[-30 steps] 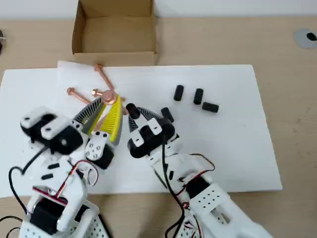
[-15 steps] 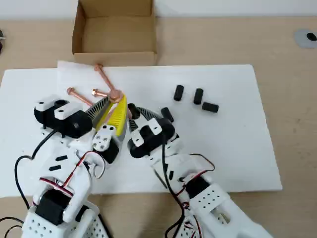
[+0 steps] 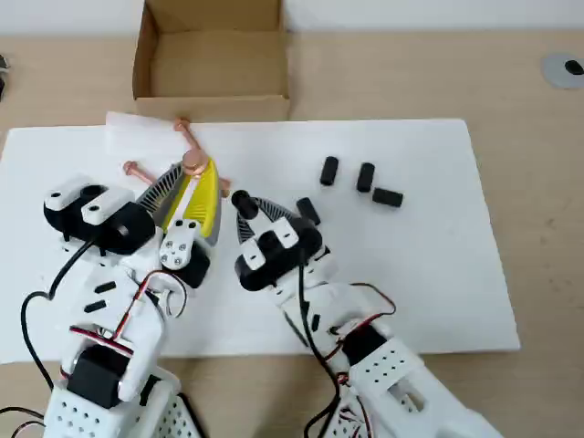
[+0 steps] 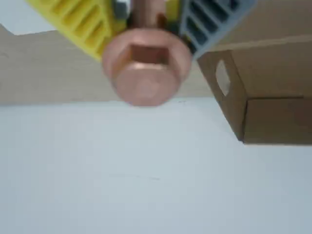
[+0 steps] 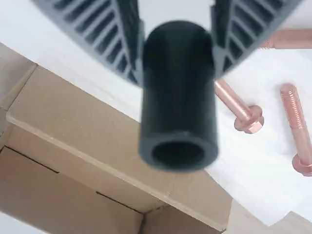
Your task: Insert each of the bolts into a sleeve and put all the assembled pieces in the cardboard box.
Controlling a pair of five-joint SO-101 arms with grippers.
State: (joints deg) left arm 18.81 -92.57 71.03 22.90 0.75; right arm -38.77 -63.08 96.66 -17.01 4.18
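Left gripper [image 3: 193,173] clamped on copper hex-flange bolt [image 4: 146,68], right gripper [image 3: 245,205] clamped on black hollow cylindrical sleeve [image 5: 178,92]

A white sheet [image 3: 438,274] covers the wooden table [image 3: 529,91].

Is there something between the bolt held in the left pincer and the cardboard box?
Nothing tall. One loose bolt lies flat on the white paper between the held bolt and the cardboard box. Beyond it, only the box's near wall would have to be cleared.
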